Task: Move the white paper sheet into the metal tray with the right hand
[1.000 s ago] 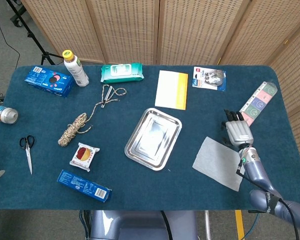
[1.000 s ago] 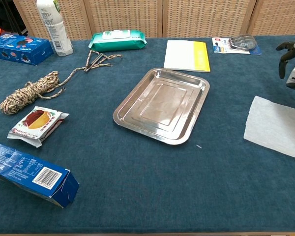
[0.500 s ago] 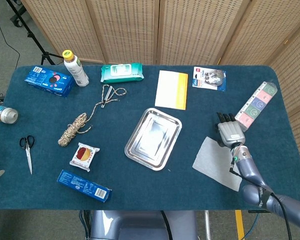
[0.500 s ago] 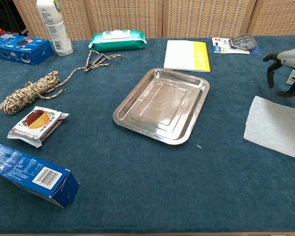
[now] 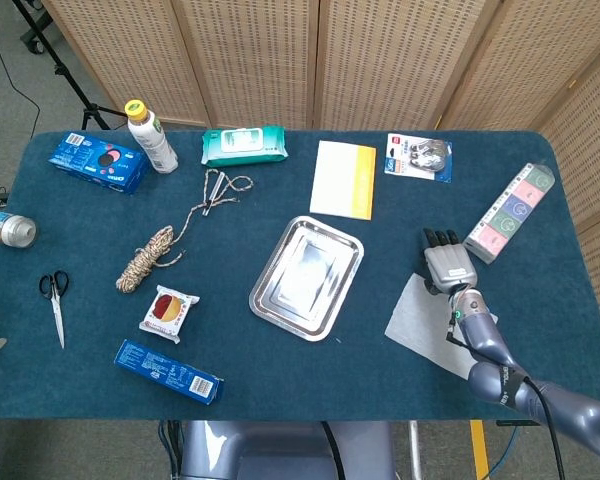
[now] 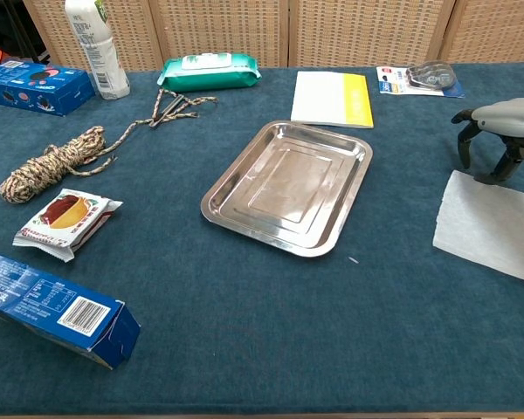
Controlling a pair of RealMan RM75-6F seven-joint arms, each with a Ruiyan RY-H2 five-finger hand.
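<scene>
Covering pretty much everything: dark blue felt-like tablecloth (image 5: 280,370), with the rest of the stuff scattered on top. Sitting near the middle, a rectangular shiny metal tray (image 5: 307,277), tilted a bit off-square, holding nothing but reflections on its bare bottom. Lying flat to the right of that tray, well apart from it, the white paper sheet (image 5: 420,322) — thin, slightly greyish, angled, no folds visible, whole thing still on the cloth. Hovering right at the sheet's far edge, the right hand (image 5: 446,266), grey, fingers spread and curled downward like a claw in the chest view (image 6: 496,140), holding nothing; can't tell if the fingertips actually touch the paper. No left hand showing in either view. Resting behind the tray, a white pad with a yellow strip down one side (image 5: 343,179). Further left, a green pack of wet wipes (image 5: 243,145) and a coil of speckled rope (image 5: 148,258).
</scene>
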